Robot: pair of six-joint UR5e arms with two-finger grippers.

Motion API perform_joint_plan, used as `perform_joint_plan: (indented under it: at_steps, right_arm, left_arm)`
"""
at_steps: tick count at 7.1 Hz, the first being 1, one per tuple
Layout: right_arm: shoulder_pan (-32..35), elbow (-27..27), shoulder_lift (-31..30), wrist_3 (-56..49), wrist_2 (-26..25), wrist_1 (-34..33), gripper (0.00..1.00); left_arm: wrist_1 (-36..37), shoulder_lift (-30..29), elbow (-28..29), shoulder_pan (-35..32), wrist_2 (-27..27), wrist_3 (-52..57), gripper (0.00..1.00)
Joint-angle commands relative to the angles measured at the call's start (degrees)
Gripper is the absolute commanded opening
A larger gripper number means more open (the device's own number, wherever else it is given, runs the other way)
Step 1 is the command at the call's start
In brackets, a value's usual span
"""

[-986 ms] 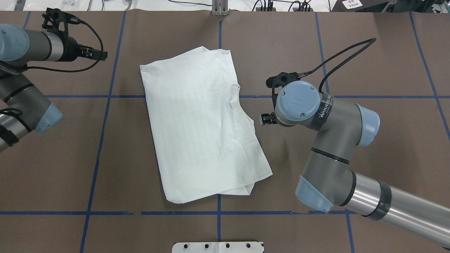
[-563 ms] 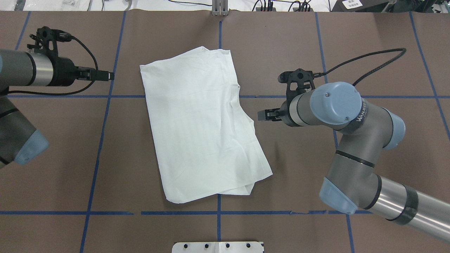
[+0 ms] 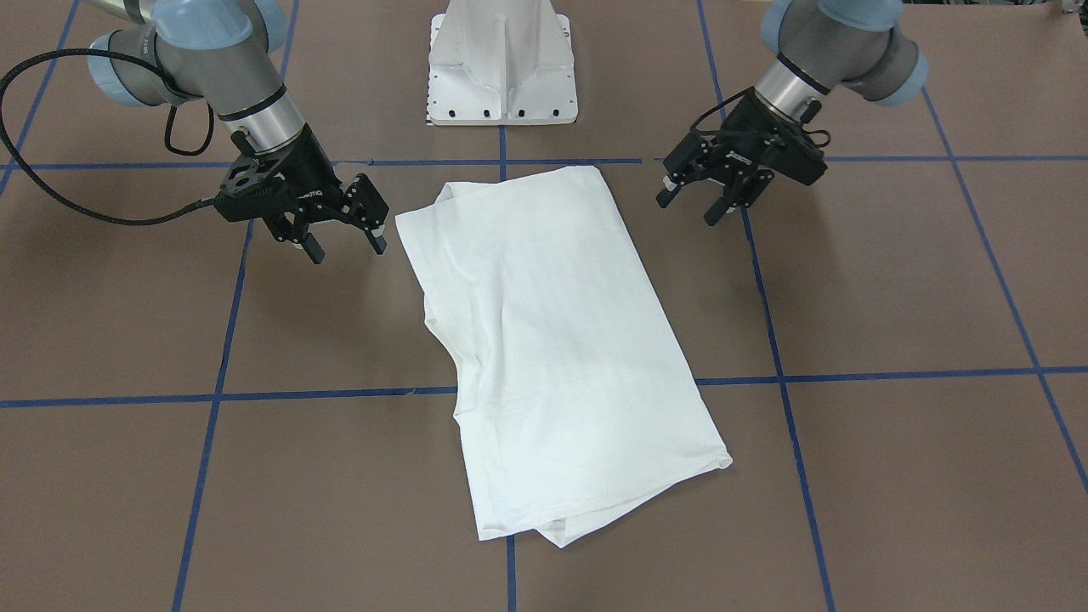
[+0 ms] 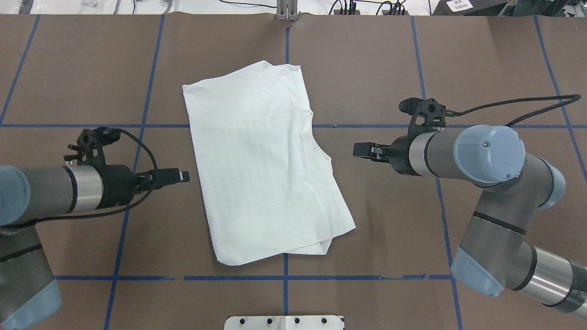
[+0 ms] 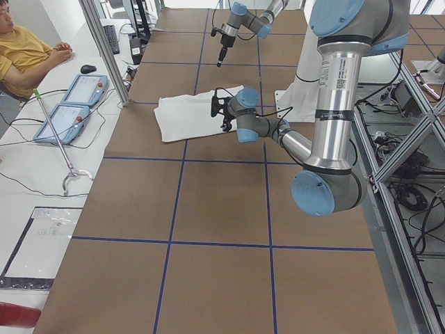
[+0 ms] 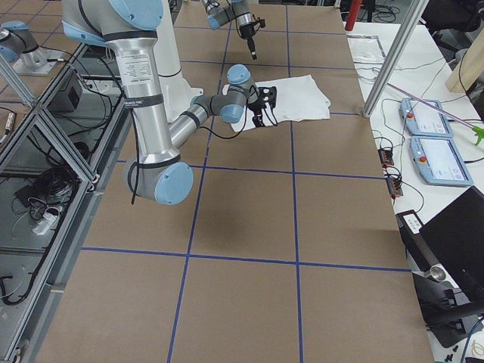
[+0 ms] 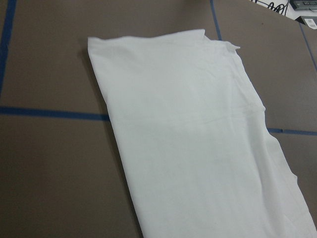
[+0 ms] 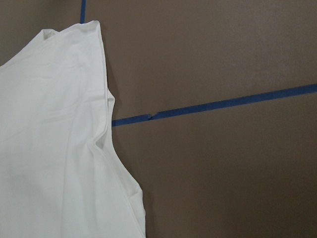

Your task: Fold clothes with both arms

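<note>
The clothes are one white shirt, folded into a long slanted rectangle and lying flat mid-table; it also shows in the front view as the shirt. My left gripper hovers just off its left long edge, fingers pointing at the cloth. In the front view the left gripper is open and holds nothing. My right gripper hangs a short way off the right edge. The front view shows the right gripper open and holding nothing too. Both wrist views show only the shirt and the table, no fingers.
The white pedestal base stands at the robot's side of the table. Blue tape lines grid the brown surface. A seated person and two teach pendants are at a side bench beyond the table's far edge.
My left arm has swung from the far left corner toward the near side and closer to the shirt's left edge. The right gripper has drawn back a little from the right edge.
</note>
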Motion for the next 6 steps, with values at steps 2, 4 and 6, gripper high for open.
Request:
perform_joint_plan:
  at_steps: [2, 4, 6]
  right_arm:
    - [-0.1, 0.1, -0.1, 0.4, -0.1, 0.1, 1.0]
    - [-0.1, 0.0, -0.1, 0.4, -0.2, 0.1, 1.0]
    - [-0.1, -0.1, -0.1, 0.4, -0.4, 0.1, 1.0]
  left_arm:
    - [0.2, -1.6, 0.7, 13.1, 11.1, -11.3, 0.92]
    - [0.3, -4.4, 4.7, 14.7, 11.2, -12.8, 0.83]
    - [0.3, -5.6, 6.3, 14.8, 11.2, -12.7, 0.83]
